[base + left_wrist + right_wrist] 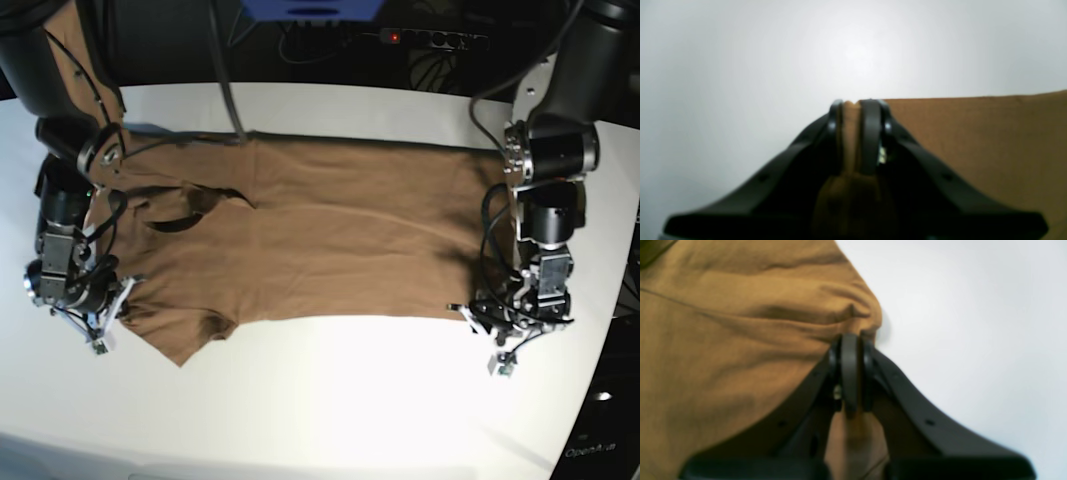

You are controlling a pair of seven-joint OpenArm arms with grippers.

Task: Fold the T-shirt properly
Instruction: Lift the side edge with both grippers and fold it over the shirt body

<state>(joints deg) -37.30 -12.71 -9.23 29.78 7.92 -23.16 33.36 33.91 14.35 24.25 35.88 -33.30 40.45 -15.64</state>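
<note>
The brown T-shirt (320, 240) lies spread flat on the white table (340, 400), collar toward the view's left and hem toward the right. My left gripper (857, 104) is shut on the T-shirt (990, 143), with a strip of cloth pinched between its fingers; in the base view the left gripper (480, 320) sits at the near hem corner. Over at the sleeve end, my right gripper (853, 340) is shut on a bunched fold of the T-shirt (733, 346). The base view shows the right gripper (122, 298) by the near sleeve.
A power strip (425, 38) with a red light and loose cables lies beyond the table's far edge. Both arms' bodies and cables stand over the shirt's two ends. Bare white tabletop stretches along the front.
</note>
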